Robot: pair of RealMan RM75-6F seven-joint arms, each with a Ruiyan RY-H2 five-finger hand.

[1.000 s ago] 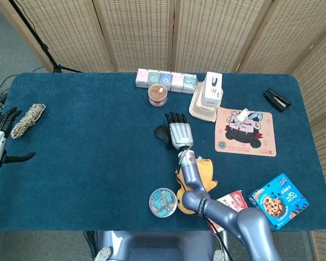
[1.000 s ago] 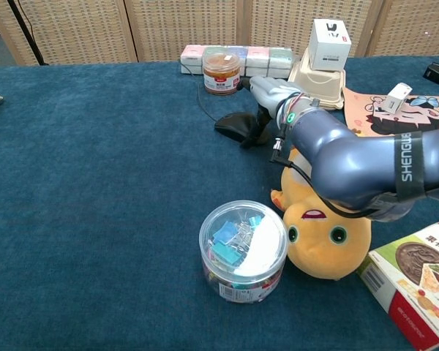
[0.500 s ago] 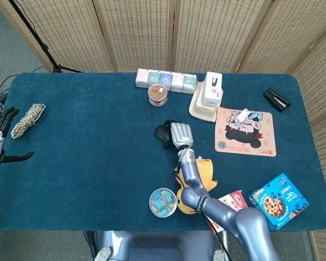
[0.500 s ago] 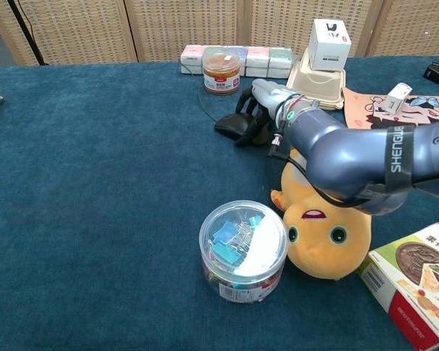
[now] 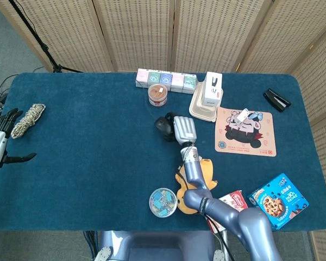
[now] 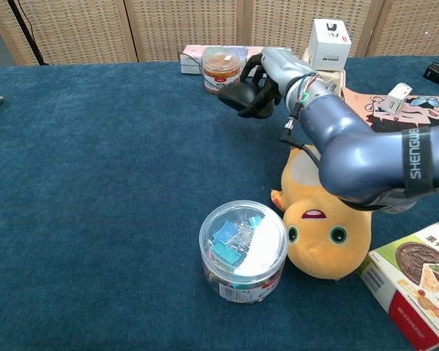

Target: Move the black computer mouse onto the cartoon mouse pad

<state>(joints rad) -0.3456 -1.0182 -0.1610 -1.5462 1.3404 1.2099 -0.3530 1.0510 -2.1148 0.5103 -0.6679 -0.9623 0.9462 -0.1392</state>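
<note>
My right hand (image 5: pixel 183 129) (image 6: pixel 272 74) grips the black computer mouse (image 5: pixel 163 126) (image 6: pixel 238 96) and holds it lifted off the blue table, its fingers curled over the mouse's top. The cartoon mouse pad (image 5: pixel 245 132) (image 6: pixel 384 103) lies to the right, with a small white object (image 5: pixel 242 116) (image 6: pixel 395 96) resting on its upper part. My left hand (image 5: pixel 1 142) hovers at the far left edge of the head view, fingers spread and holding nothing.
A brown jar (image 5: pixel 158 95) (image 6: pixel 221 71) and a row of small boxes (image 5: pixel 165 80) stand behind the mouse. A beige tray with a white box (image 5: pixel 207 98) sits beside the pad. A yellow plush toy (image 6: pixel 320 219), a clear tub of clips (image 6: pixel 242 250), snack boxes (image 5: pixel 277 200) and a rope coil (image 5: pixel 28 120) lie around.
My right hand's fingers closed over the mouse, and it lifted the mouse off the table.
</note>
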